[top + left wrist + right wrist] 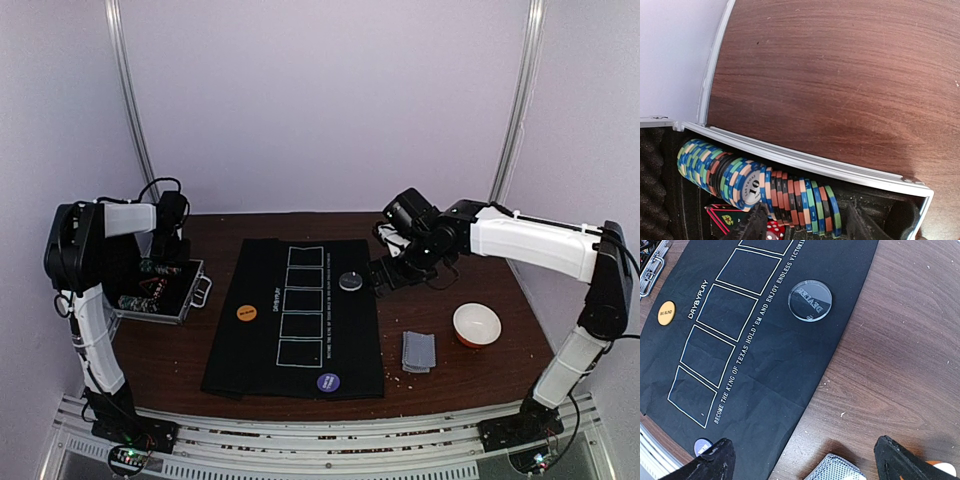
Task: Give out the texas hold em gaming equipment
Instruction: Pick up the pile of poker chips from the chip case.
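A row of blue, green, orange and black poker chips [765,187] stands on edge in an open metal case [160,292] at the far left. My left gripper [807,231] is open just above the chips, a finger on each side, empty. On the black mat [295,330] lie a clear-black dealer disc [351,281], an orange disc [247,313] and a purple disc [328,382]. My right gripper [384,274] is open and empty, just right of the dealer disc [810,300]. A grey-backed card deck [418,351] lies right of the mat and shows in the right wrist view [835,470].
A white bowl with orange outside [477,324] stands right of the deck. A red die [772,230] lies in the case under the chips. The case's metal rim [805,162] runs just beyond the chips. The mat carries several printed card boxes.
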